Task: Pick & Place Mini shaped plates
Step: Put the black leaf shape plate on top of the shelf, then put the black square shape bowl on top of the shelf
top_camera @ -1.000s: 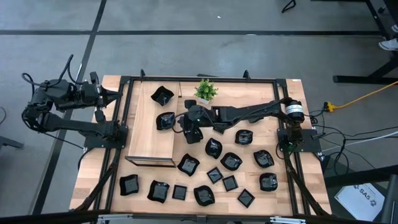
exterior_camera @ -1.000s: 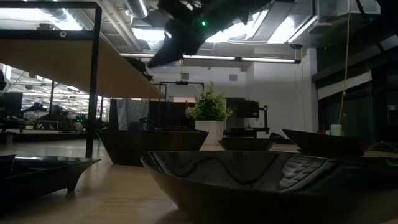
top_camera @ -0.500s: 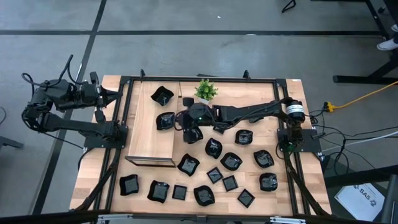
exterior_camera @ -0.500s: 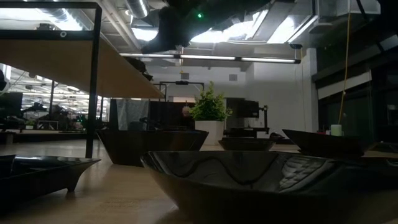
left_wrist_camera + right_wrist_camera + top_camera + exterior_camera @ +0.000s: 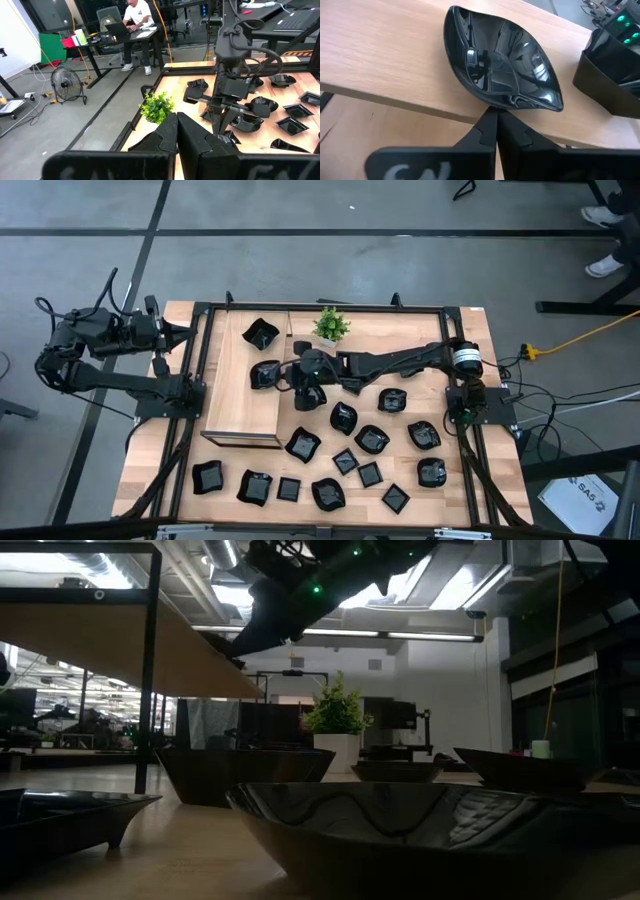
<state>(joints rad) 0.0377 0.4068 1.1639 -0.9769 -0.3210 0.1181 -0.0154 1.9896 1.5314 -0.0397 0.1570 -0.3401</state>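
Note:
Two glossy black mini plates lie on a raised wooden platform (image 5: 240, 395). One oval plate (image 5: 266, 374) (image 5: 502, 65) rests on its base at the platform's right edge. A squarer plate (image 5: 260, 333) (image 5: 610, 75) sits farther back. Several more plates (image 5: 370, 440) lie on the table's near and right parts. My right gripper (image 5: 290, 377) (image 5: 492, 120) (image 5: 245, 640) is shut, its tips at the oval plate's rim. My left gripper (image 5: 185, 335) (image 5: 176, 132) is shut and waits off the table's far-left corner. My right gripper's shut fingertips (image 5: 487, 117) come slanting down from the table's right side and point at the oval plate's rim (image 5: 512, 103) over the platform's edge. I cannot tell whether they touch it. The plate lies flat on the platform.
A small green potted plant (image 5: 330, 325) (image 5: 156, 106) stands at the far edge beside the platform. A black metal frame (image 5: 200, 315) runs around the table. Bare wood shows on the platform's near half (image 5: 240, 420). A person sits at a desk beyond the table (image 5: 137, 12).
My right gripper has moved a little toward the table's left, closer to the oval plate on the platform. The plates lie where they were.

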